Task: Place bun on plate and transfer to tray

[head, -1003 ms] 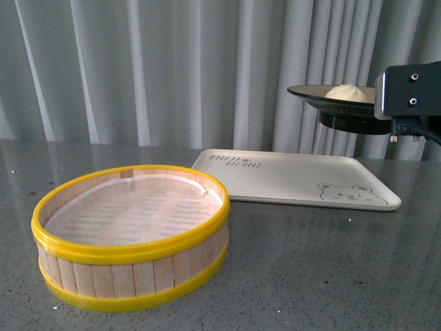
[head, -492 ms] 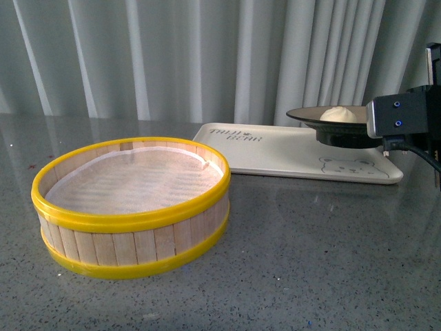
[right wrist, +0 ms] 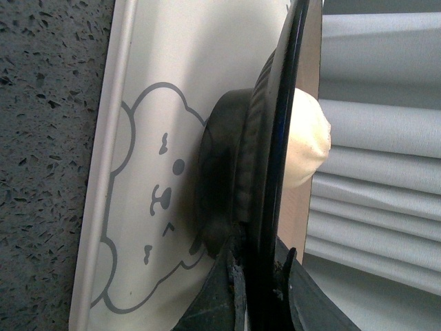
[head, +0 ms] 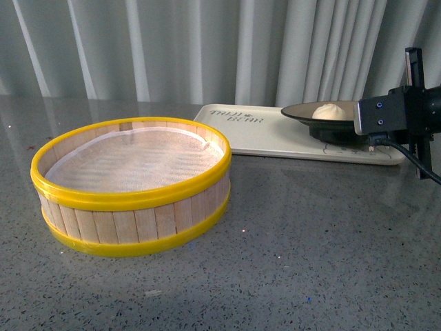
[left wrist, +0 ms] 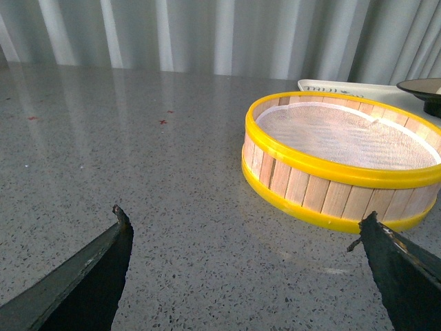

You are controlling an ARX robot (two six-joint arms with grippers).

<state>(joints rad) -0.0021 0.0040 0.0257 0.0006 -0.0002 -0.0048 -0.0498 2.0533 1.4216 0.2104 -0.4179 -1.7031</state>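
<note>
The cream-white bun [head: 331, 110] sits on the black-rimmed plate [head: 300, 112]. My right gripper [head: 355, 124] is shut on the plate's near rim and holds it level, low over the right end of the cream tray [head: 262, 134]. In the right wrist view the fingers [right wrist: 227, 289] clamp the rim of the plate [right wrist: 275, 138], with the bun [right wrist: 307, 148] on it. The plate's black foot is close over the bear drawing on the tray [right wrist: 158, 83]; I cannot tell if they touch. My left gripper [left wrist: 245, 217] is open and empty over bare table.
A yellow-rimmed wooden steamer basket [head: 131, 207] with a white liner stands on the grey speckled table at the front left, just left of the tray; it also shows in the left wrist view [left wrist: 331, 186]. Grey curtains hang behind the table.
My right gripper has come down and slightly left with the plate and bun, from well above the tray to just over its right end.
</note>
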